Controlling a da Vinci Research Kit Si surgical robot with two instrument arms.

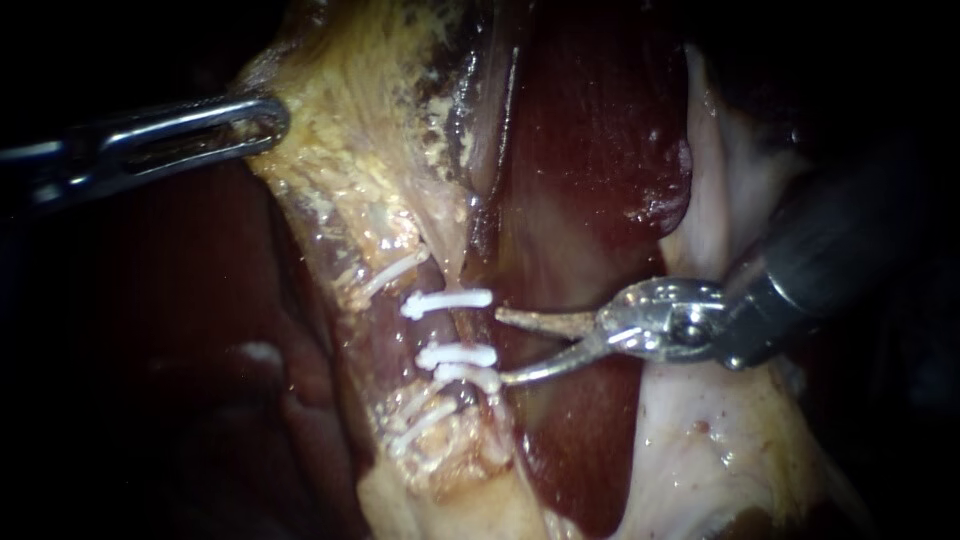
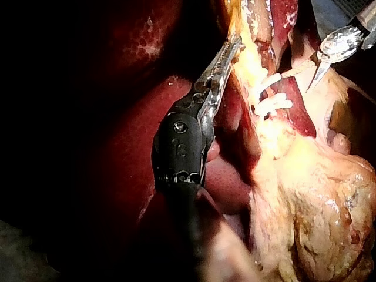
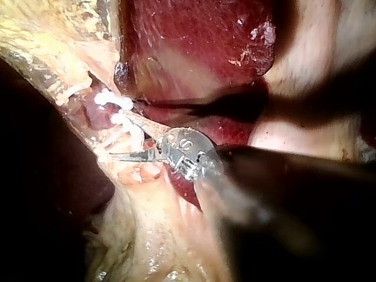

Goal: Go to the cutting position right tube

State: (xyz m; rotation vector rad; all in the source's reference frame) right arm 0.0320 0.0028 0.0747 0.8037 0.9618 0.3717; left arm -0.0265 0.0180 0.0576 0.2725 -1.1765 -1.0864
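blades spread beside the clipped right tube

the right instrument (image 1: 500, 347) came in from the right with its two thin blades apart. a clear gap showed between them and nothing was caught in it. the blade tips lay just to the right of the right tube (image 1: 447, 328), a short reddish stretch running up and down between white clips. the upper blade pointed at the tube just below the upper clip (image 1: 447, 302). the lower blade touched the end of the lower pair of clips (image 1: 460, 362). the tube itself was not yet between the blades. further left, other clips (image 1: 395, 272) sat in the pale tissue. the left instrument (image 1: 272, 122) reached in from the left, well apart from the blades. its jaws were clamped on the yellow fatty tissue (image 1: 350, 150) above the clips. dark red liver (image 1: 590, 150) lay behind the blades.
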